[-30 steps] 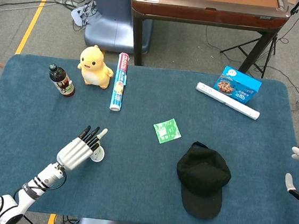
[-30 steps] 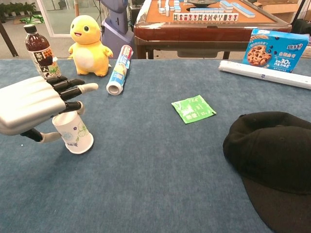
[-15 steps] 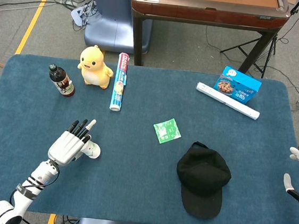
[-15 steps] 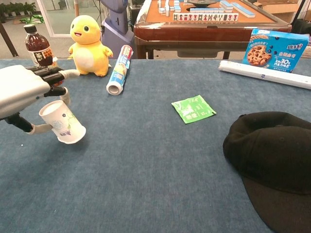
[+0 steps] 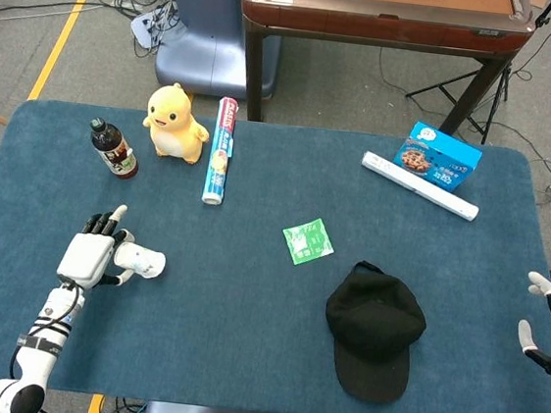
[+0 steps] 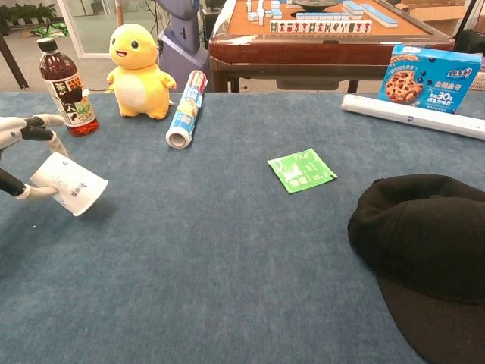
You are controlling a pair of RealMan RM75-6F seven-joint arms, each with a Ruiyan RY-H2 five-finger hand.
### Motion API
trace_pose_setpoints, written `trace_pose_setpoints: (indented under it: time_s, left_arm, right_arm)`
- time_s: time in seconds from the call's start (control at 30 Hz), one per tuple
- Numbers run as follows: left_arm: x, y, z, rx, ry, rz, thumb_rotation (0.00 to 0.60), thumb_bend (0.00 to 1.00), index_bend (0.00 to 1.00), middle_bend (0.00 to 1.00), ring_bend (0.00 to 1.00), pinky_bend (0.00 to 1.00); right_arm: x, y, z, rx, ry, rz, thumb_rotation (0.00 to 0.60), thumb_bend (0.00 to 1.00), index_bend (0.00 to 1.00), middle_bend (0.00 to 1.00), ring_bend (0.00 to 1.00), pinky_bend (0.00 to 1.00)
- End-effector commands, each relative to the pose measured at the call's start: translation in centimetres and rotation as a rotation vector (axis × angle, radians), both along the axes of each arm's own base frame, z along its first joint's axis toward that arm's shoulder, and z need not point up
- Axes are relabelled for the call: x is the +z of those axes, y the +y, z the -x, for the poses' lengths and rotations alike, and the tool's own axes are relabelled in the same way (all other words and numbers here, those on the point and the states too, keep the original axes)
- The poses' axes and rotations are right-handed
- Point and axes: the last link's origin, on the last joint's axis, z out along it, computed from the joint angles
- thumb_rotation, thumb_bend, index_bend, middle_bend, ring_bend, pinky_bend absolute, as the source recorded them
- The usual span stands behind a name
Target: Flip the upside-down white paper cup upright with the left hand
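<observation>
The left hand (image 5: 88,256) is near the left edge of the desk (image 5: 240,361), gripping the paper cup (image 5: 144,263) between thumb and fingers. In the chest view the cup (image 6: 70,184) is tilted well over on its side, with its rim end pointing toward the middle of the desk and down to the cloth; whether it touches the cloth I cannot tell. Only the thumb, fingers and a sliver of the back of that hand show at the left border of the chest view.

The right hand (image 5: 548,329) is at the right edge of the desk, half out of the head view. Its fingers are apart and hold nothing.

Along the far side of the desk, toward the left corner, a brown bottle (image 5: 114,149) stands upright, a yellow duck toy (image 5: 175,122) sits just beside it, and a rolled tube (image 5: 220,150) lies next to the toy, pointing toward the near edge. Toward the far right corner a blue cookie box (image 5: 440,157) sits just behind a long white box (image 5: 420,185) that lies at a slant. A green packet (image 5: 308,241) lies flat near the middle of the desk. A black cap (image 5: 373,329) lies between the packet and the near right corner.
</observation>
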Motion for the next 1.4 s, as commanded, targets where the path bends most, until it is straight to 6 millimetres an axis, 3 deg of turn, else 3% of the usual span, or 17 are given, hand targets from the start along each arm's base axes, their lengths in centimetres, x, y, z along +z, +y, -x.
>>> trace_pose_setpoints:
  time_s: [0.03,0.23,0.6,0.87,1.13,1.4]
  left_arm:
    - [0.0,-0.1,0.8,0.096,-0.09,-0.02,0.6,0.2,0.35,0.0,0.0,0.01]
    - [0.2,-0.2,1.7,0.223,-0.161,0.016,0.6,0.19,0.33,0.0,0.0,0.0]
    - [2.1,-0.5,2.2,0.297,-0.107,0.069,0.6,0.19,0.23,0.0,0.0,0.0]
    - [3.1,-0.9,0.9,0.209,0.014,0.082,0.6,0.19,0.19,0.0,0.0,0.0]
    - [1.9,-1.4,-0.6,0.062,0.194,0.086,0.6,0.19,0.19,0.0,0.0,0.0]
    - [1.3,-1.0,-1.1,0.055,0.307,0.156,0.6,0.19,0.1,0.0,0.0,0.0]
  right_arm:
    - [0.0,0.0,0.0,0.0,0.0,-0.002,0.6,0.44,0.2,0.31,0.28,0.47]
    - [-0.1,0.0,0.0,0.0,-0.001,-0.007,0.6,0.44,0.2,0.31,0.28,0.47]
    - [-0.1,0.0,0.0,-0.001,-0.002,-0.012,0.6,0.44,0.2,0.31,0.28,0.47]
    - [-0.1,0.0,-0.1,0.003,-0.002,-0.011,0.6,0.44,0.2,0.31,0.28,0.47]
    - [0.0,0.1,-0.1,0.005,-0.003,-0.007,0.6,0.44,0.2,0.31,0.28,0.47]
    - [0.2,0.2,0.0,0.005,-0.007,0.001,0.6,0.44,0.2,0.31,0.28,0.47]
